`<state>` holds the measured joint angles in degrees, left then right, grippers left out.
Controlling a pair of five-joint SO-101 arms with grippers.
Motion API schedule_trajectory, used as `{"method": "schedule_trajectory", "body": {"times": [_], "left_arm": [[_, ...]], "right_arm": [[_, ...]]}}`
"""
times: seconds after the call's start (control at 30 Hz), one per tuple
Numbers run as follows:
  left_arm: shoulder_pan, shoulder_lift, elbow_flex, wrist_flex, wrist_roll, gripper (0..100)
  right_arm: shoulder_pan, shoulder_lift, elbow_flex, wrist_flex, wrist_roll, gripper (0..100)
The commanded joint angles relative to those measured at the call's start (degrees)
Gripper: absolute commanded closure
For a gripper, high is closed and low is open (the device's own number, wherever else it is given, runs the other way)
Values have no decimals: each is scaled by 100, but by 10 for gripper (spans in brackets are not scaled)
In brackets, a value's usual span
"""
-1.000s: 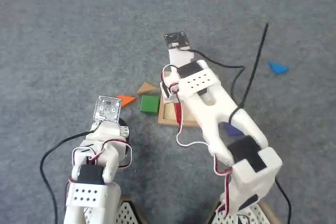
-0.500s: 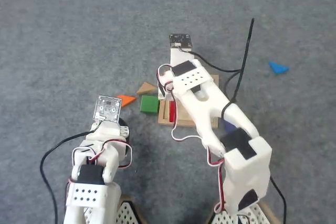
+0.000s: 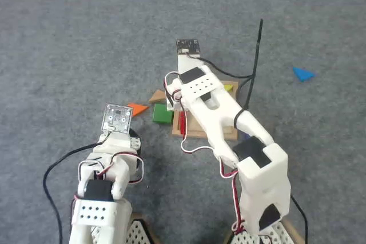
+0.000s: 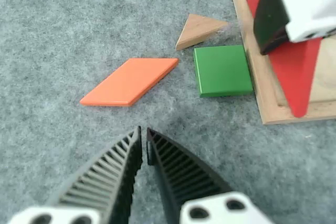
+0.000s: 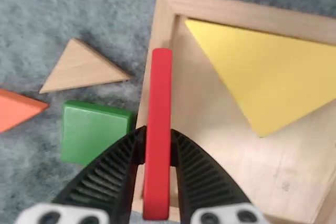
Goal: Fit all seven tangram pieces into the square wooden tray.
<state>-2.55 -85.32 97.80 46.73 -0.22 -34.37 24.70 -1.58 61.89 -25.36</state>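
Red triangle (image 5: 159, 82), on edge, pinched in the right gripper (image 5: 157, 136) at the tray (image 5: 163, 24) 9 o'clock rim, high view. Long axis 12-to-6. Left gripper (image 4: 143, 139) pressed together.

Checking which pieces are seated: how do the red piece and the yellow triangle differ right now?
The red piece is clamped in the right gripper; the yellow triangle lies free. The red piece is tilted, one end over the rim of the tray; the yellow triangle rests flat on the tray floor. Both are at the tray.
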Motion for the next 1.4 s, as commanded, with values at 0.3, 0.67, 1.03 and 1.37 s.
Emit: {"method": "schedule_trajectory", "body": {"times": [0.3,0.67,1.03,1.37], "left_arm": [[-18,-70,-101,0,35,986],[-18,-70,-101,0,35,986],[-18,-70,-101,0,35,986],[-18,-70,-101,0,35,986]], "right_arm": [[-57,-119,-343,-251,888,894],[400,-127,-343,-295,343,901],[611,-426,-299,-110,325,901],[1068,-488,-334,66,352,901]]}}
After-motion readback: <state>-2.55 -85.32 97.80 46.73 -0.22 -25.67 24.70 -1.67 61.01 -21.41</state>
